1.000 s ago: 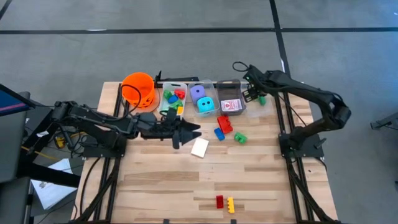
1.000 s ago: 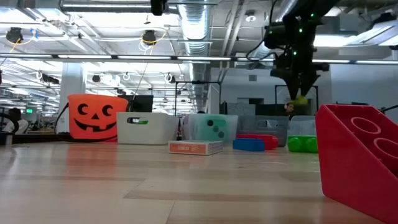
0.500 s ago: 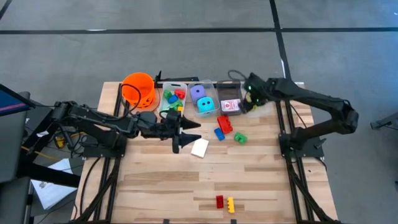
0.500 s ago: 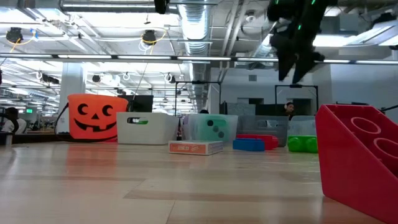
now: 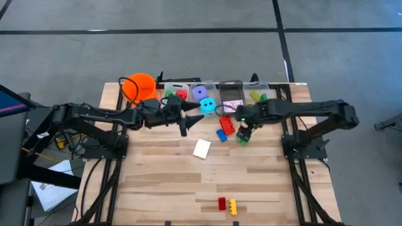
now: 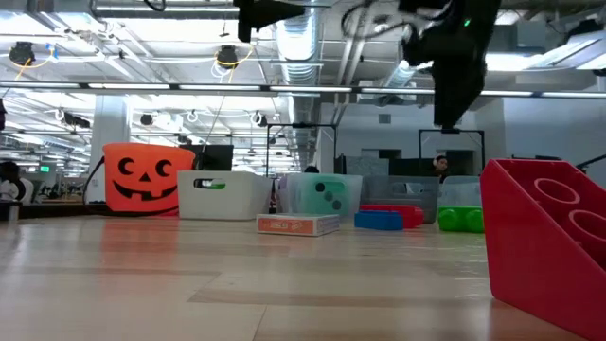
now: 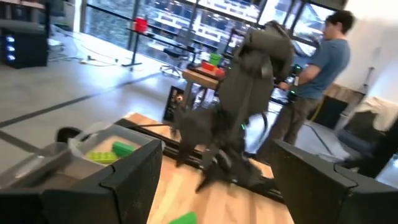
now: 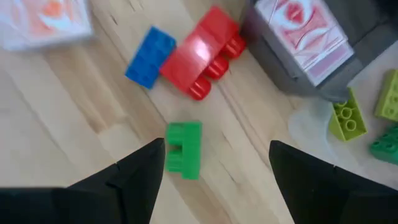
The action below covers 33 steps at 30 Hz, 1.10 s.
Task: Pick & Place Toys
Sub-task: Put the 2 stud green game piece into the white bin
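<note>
Wooden table under both arms; open office beyond, a person standing there. Left pincer wide open, empty, beside the bins. Right pincer spread wide, holding nothing, high above the green brick: flat on the wood between the fingers, long axis running fore-aft along them. Red brick and blue brick just ahead.

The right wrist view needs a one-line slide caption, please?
Open right gripper poised above a green brick, beside red and blue bricks.
</note>
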### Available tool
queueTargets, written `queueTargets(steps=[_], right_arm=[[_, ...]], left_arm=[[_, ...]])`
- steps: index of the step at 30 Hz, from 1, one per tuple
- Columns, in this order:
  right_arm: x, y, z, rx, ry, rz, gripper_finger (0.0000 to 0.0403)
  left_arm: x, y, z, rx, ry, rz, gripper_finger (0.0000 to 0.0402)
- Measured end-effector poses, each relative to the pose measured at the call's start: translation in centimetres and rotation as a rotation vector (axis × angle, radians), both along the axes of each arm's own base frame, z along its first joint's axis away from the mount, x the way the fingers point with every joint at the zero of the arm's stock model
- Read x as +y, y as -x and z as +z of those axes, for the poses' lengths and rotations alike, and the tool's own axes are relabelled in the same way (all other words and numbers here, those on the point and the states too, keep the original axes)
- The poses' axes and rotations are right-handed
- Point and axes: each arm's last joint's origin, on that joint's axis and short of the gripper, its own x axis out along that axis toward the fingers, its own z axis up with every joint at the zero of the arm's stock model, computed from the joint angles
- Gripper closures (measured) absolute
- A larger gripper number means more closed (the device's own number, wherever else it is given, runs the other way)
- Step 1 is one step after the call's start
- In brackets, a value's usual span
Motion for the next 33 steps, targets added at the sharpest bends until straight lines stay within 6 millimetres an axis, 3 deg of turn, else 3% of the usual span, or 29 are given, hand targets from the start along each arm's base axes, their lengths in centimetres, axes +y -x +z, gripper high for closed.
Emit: queueTargets(steps=[7,11,18,27,33], right_arm=[[-0.3,-3.0,-4.9,0.200,-0.110,0.092,0.0121],[0.1,-3.9,-6.7,0.262,-0.160,0.123,0.0121],[0.7,-4.7,-8.5,0.319,-0.202,0.134,0.0121],[-0.1,-5.1,-10.9,0.419,-0.224,0.044,0.0121],[-0.2,-5.0,-11.0,0.427,-0.229,0.030,0.0121]], left_arm=[[0.6,0.0,0.0,-0.018,0.085,0.019,0.0116],[0.5,0.0,0.0,-0.018,0.087,0.016,0.0116],[0.5,0.0,-0.1,-0.014,0.087,0.016,0.0116],[0.6,0.0,-0.1,-0.011,0.077,0.018,0.0116],[0.6,0.0,-0.2,0.005,0.076,0.018,0.0116]])
